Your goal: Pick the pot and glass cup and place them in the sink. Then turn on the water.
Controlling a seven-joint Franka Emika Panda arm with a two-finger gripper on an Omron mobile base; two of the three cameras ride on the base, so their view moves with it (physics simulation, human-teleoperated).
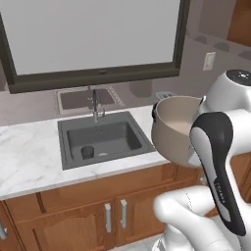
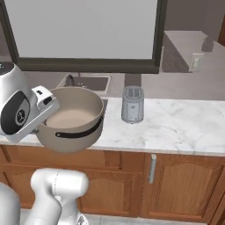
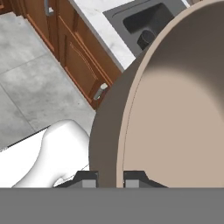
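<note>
The taupe-grey pot hangs tilted in the air over the counter's front edge, to the right of the sink. My gripper is shut on the pot's rim, one finger inside the pale wall and one outside. The small dark glass cup stands upright in the sink's front left corner. A silver curved faucet rises at the basin's back edge, with no stream falling from it.
A silver toaster stands on the marble counter right of the pot. Wooden cabinet doors run below the counter. A large window sits behind the sink, and a wall outlet is at the right.
</note>
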